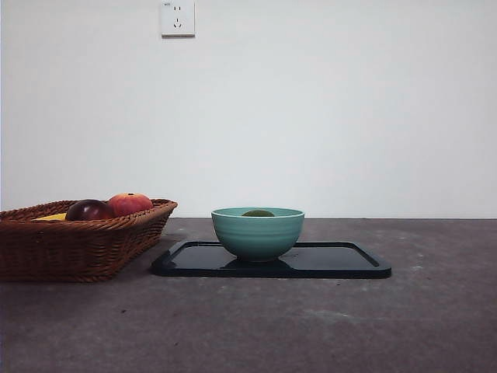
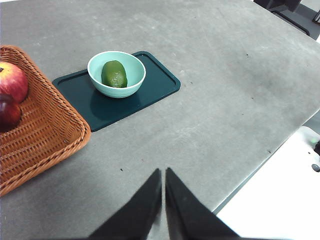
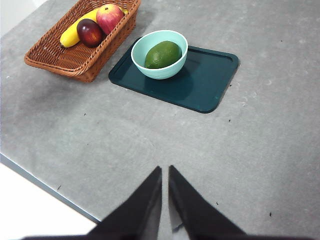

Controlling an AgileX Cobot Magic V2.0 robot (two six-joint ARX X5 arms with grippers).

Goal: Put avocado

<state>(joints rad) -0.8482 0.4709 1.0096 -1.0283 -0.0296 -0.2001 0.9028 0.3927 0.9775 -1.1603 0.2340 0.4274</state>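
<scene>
Inside glazed bowl [image 3: 159, 54], mottled avocado [image 3: 162, 54]

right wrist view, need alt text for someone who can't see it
A dark green avocado lies in a light teal bowl at one end of a dark tray on a grey table. Beside the tray, a wicker basket holds a banana, a maroon fruit and a red-orange fruit. The right gripper, jaws nearly together, is well back from them.

Left tool [image 2: 163, 200], two matte black jaws, flat and wedge-shaped, tapering to thin tips, right tool [image 3: 165, 197] of identical black tapered jaws
</scene>
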